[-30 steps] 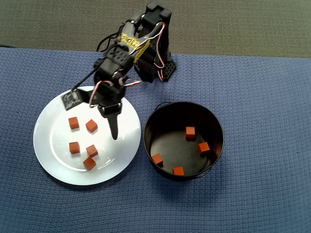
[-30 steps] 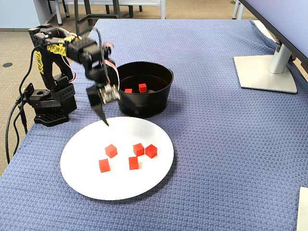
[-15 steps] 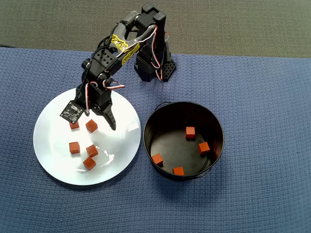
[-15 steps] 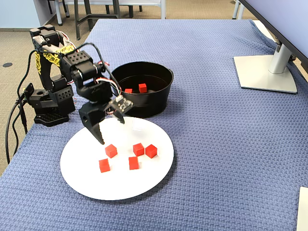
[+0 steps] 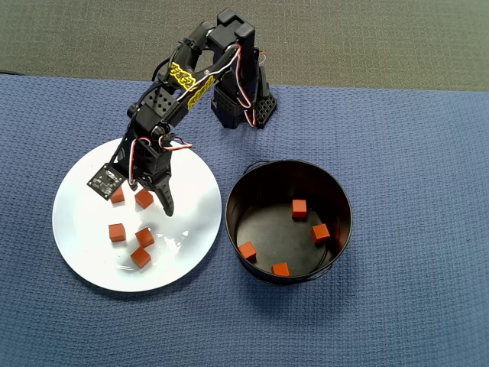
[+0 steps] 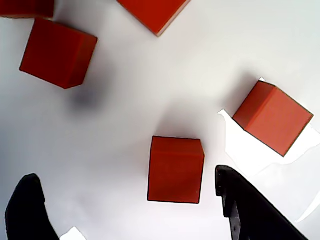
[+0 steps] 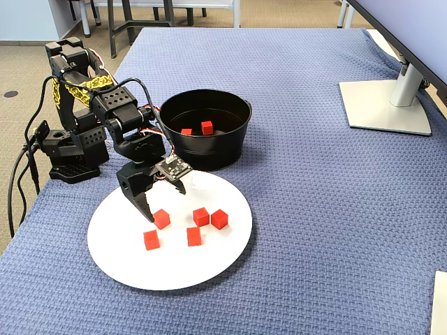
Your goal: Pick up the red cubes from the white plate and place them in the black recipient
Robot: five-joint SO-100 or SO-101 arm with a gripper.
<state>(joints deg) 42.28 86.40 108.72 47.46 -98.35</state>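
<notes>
So the gripper (image 6: 125,200) is down low over the white plate (image 5: 84,260), jaws spread wide with nothing clamped in them. In the wrist view one red cube (image 6: 175,169) sits on the plate between the two black fingers (image 6: 250,210), closer to the right-hand finger and not touching either, as far as I can tell from that angle. Four more cubes show up further out in that view, one of them (image 6: 272,117) up and to the right, another (image 6: 58,52) up and to the left, and the last two are cut off by the top edge.

From the overhead view, five cubes are on the plate: two up by the gripper, one of which (image 5: 117,194) is half hidden under the arm's little camera board, and three nearer the plate's lower edge (image 5: 140,257).

Right beside the plate is the black pot (image 5: 336,191), almost touching its rim, and it has four cubes lying on its bottom (image 5: 299,209). In the fixed view only two of those (image 7: 207,127) peek over the pot wall.

Everything sits on a blue woven cloth (image 7: 328,209), with the arm's base (image 7: 70,150) just behind the plate.
</notes>
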